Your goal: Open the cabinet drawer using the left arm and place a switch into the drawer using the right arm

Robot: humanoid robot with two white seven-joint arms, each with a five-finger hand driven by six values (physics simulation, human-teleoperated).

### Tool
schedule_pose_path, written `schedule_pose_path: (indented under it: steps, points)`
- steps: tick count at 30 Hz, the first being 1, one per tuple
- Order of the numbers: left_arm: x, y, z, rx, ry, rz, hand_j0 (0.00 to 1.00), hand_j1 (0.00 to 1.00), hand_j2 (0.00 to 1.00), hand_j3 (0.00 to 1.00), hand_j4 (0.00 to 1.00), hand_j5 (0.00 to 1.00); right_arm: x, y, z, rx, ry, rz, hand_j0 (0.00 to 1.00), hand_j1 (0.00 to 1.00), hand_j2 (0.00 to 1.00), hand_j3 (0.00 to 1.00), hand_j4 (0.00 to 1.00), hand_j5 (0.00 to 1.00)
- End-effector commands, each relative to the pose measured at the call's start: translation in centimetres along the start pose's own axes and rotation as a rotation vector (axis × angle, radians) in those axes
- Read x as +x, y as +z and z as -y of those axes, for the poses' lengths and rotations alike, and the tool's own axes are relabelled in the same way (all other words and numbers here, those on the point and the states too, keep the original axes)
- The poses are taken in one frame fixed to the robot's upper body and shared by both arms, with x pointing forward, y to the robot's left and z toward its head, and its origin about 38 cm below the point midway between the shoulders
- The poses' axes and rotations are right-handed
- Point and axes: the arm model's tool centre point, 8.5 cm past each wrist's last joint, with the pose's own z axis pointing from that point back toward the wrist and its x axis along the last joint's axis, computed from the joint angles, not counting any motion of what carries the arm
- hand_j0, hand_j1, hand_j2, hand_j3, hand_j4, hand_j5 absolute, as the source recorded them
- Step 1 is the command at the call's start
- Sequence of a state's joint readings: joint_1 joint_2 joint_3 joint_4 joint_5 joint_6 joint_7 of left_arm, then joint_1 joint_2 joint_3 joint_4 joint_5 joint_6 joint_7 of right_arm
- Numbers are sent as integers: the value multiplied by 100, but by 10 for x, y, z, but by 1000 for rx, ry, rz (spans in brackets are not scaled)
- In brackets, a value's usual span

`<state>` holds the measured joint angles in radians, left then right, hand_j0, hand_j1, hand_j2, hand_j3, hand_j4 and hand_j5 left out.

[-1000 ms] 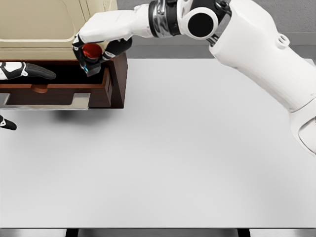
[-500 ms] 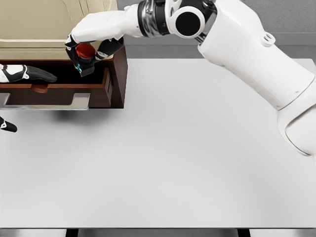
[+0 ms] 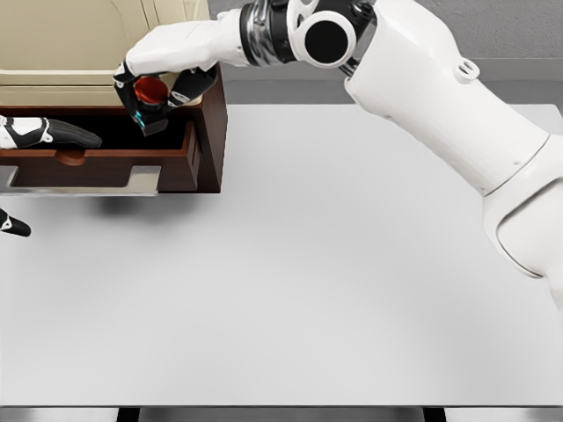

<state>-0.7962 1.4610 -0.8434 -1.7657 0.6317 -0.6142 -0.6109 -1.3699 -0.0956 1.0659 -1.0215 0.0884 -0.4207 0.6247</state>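
Here the right hand (image 3: 157, 81) was wrapped tight around the switch (image 3: 149, 97), a small dark box with a round red button on top. It hung just over the open drawer (image 3: 106, 163) of the cabinet (image 3: 79, 44). The switch looked little, hard and light, so holding its flat sides seemed best, not the button. The left hand (image 3: 48, 134) lay by the drawer's front, fingers out straight, holding nothing.

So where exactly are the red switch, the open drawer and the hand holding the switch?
switch (image 3: 149, 89), head view, its red button top.
drawer (image 3: 97, 168), head view, its brown front panel.
right hand (image 3: 154, 66), head view, the white back of the hand.
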Motion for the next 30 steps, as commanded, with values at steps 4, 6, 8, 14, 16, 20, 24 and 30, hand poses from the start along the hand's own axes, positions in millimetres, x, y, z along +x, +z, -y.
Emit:
schedule_pose_path:
  steps: [4,6,8,14,16,20,24,30]
  points:
    - [0,1,-1,4,7,-1,100,100,100,100,100,100,-2,-4,0,8,33,-20,53,53,53,53,53,53]
    - [0,1,-1,4,7,-3,100,100,100,100,100,100,-3,-8,-1,15,35,-25,54,54,54,54,54,54]
    - [0,1,-1,4,7,-3,100,100,100,100,100,100,-2,-10,0,14,32,-24,59,59,59,59,59,59]
    - [0,2,-1,4,6,-6,100,100,100,100,100,100,-4,-10,-1,14,25,-34,84,84,84,84,84,84]
    - [0,3,-1,4,6,-7,100,100,100,100,100,100,-3,-10,0,14,26,-31,85,85,85,85,85,85]
    - [0,3,-1,4,6,-7,100,100,100,100,100,100,1,-11,1,12,37,-19,88,88,88,88,88,88]
    - [0,4,-1,3,5,-10,100,100,100,100,100,100,25,-11,8,2,96,46,100,100,100,100,100,100]
    - [1,4,-2,4,4,-10,100,100,100,100,100,100,38,33,7,-7,184,72,100,100,100,100,100,100]
